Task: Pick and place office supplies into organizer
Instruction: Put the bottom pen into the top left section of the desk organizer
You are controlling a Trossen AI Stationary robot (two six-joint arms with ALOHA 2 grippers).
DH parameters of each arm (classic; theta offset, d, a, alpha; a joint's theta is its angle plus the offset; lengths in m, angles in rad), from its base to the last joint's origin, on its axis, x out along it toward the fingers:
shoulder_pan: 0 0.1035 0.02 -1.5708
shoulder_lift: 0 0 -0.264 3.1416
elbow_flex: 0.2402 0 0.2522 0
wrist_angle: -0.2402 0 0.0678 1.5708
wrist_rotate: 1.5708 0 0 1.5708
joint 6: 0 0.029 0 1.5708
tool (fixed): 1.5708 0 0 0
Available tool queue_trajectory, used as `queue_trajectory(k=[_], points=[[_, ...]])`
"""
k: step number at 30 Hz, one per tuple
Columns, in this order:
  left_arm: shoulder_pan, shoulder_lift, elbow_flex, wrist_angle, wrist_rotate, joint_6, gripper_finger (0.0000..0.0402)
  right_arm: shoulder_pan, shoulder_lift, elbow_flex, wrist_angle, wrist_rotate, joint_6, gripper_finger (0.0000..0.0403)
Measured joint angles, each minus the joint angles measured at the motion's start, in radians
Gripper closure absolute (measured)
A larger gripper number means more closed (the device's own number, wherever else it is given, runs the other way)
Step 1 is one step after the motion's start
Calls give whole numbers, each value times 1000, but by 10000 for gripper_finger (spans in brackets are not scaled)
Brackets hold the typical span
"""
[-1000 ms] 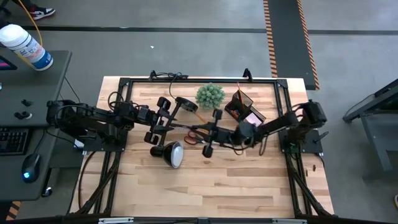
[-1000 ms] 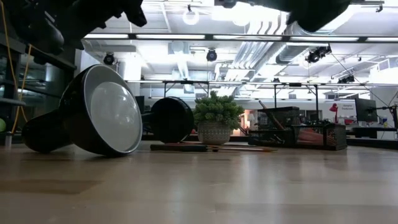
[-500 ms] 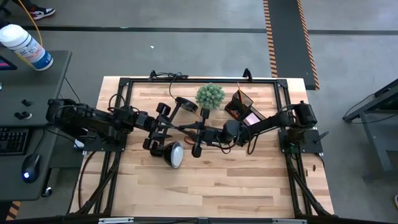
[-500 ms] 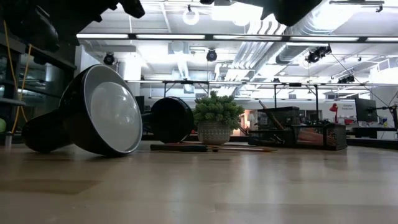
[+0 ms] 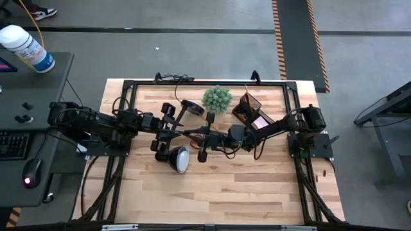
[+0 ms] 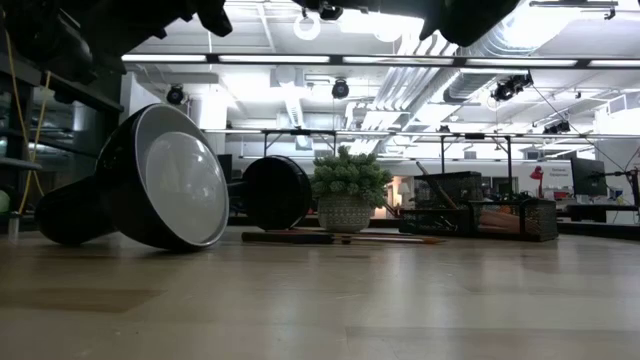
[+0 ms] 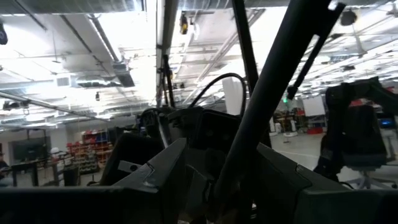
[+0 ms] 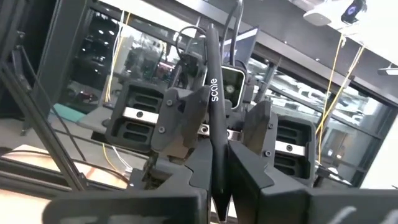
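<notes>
Since the earlier high view the right arm has swung left across the table, bringing its right gripper (image 5: 205, 137) close to the left gripper (image 5: 169, 132) above the middle of the table. The left arm has barely shifted.

The right gripper is clamped narrowly on a dark pen (image 8: 212, 106). In the right wrist view the pen stands up out of the fingers and points at the facing left gripper. The left gripper's fingers (image 7: 158, 177) are partly open, and the pen's shaft runs slantwise through the gap between them without visibly touching either one. This looks like a hand-over, with the pen held out so that the other arm can close on it, though that is a judgement only.

The organizer (image 5: 244, 110) sits on the far right of the table, just right of the plant (image 5: 217, 97). A pink pad (image 5: 261, 121) lies at its near edge, and an orange pencil (image 5: 247, 90) leans out of its far end. The pen is therefore well apart from its target, and is being carried away from it.

The lamp (image 5: 178, 159) lies tipped over on the near side, below the meeting grippers. In the low view its shade opens toward the camera. Thin supplies (image 6: 340, 238) lie flat in front of the plant pot, not yet collected.
</notes>
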Motion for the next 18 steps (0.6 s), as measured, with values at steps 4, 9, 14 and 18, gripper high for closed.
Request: queue_trajectory(k=[4, 9, 14, 18], points=[[0, 0, 0, -2, -11, 0, 254, 0, 0, 0, -8, 13, -1, 378], [0, 0, 0, -6, -14, -18, 270, 1, -1, 0, -31, 75, -26, 378], [0, 0, 0, -13, -14, -23, 308, 1, -1, 0, -37, 92, -27, 378], [0, 0, 0, -16, -13, -23, 344, 1, -2, 0, -40, 92, -27, 378]])
